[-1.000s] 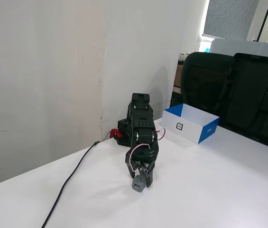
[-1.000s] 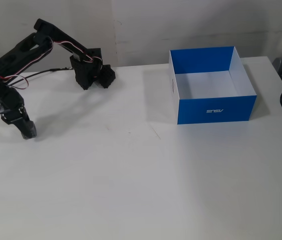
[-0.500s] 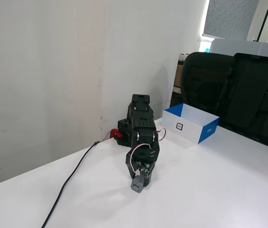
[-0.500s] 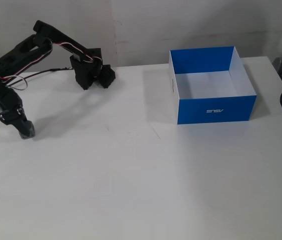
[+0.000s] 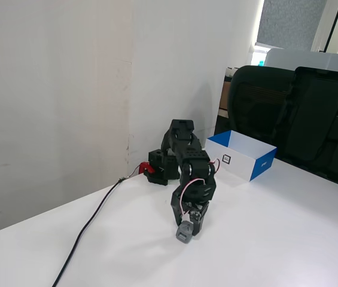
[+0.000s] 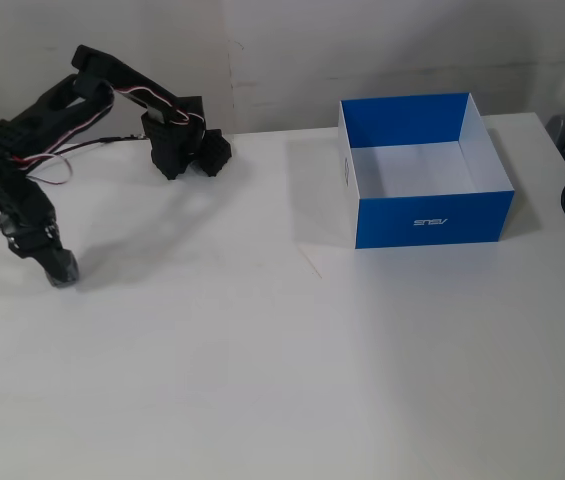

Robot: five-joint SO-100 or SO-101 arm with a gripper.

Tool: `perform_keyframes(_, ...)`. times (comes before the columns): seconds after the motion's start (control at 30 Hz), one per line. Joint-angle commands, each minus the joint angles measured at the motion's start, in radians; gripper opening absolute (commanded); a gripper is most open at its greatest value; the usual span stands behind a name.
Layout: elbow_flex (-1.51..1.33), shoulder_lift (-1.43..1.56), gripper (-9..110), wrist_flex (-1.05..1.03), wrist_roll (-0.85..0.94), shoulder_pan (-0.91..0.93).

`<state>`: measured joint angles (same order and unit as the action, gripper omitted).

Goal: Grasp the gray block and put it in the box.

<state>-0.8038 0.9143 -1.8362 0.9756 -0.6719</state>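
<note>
Partly hidden, the block [image 5: 183, 232] is seen only as a small gray rounded lump at the arm's tip; its faces cannot be made out. It is pinched between the black jaws [image 5: 186, 230], at or just above the white bench [image 5: 276, 239]; contact cannot be told. Since half a second ago, arm and block have been shifted slightly toward the box [image 6: 427, 172], still well apart. Two opposite walls blue, two white, white floor inside.
</note>
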Motion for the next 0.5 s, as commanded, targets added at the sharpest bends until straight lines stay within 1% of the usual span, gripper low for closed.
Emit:
perform_keyframes(0.0, 0.084, 0.193, 0, -0.049, -0.075, 0.066)
perform_keyframes(0.47, 0.117, 0.399, 0, -0.049, -0.365, 0.331)
